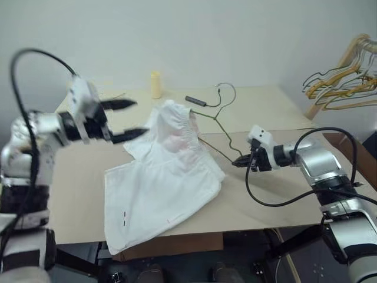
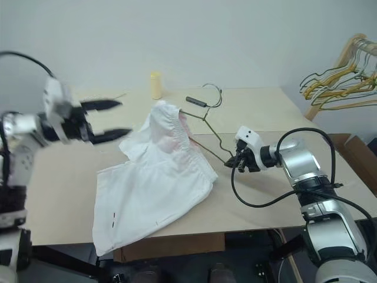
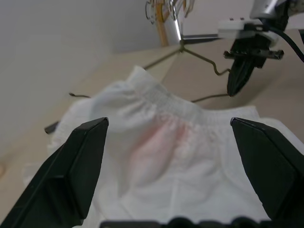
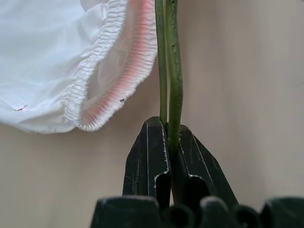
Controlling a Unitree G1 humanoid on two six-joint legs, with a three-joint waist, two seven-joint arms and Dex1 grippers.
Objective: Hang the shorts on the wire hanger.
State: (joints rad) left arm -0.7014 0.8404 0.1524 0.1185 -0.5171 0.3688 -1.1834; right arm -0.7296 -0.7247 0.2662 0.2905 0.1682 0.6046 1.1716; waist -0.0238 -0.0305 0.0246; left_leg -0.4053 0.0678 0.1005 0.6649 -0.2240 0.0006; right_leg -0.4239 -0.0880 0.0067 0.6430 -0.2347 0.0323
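Note:
The white shorts (image 1: pixel 165 188) lie on the tan table (image 1: pixel 76 194), their gathered waistband (image 4: pixel 90 85) with pink marks raised over one end of the thin green wire hanger (image 1: pixel 221 127). The hanger's hook (image 1: pixel 227 94) points toward the table's far side. My right gripper (image 1: pixel 240 160) is shut on the hanger's wire at the shorts' right, and the wrist view shows the wire (image 4: pixel 171 71) pinched between its fingers. My left gripper (image 1: pixel 131 119) hangs open in the air just left of the raised waistband, holding nothing. Its wrist view looks between its fingers at the shorts (image 3: pixel 166 156).
A pale yellow cylinder (image 1: pixel 155 84) and a small dark bar-shaped object (image 1: pixel 195 101) sit near the table's far edge. A cluster of yellow and olive hangers (image 1: pixel 344 76) hangs at the far right. A cardboard box (image 2: pixel 353 153) stands beside the table's right edge.

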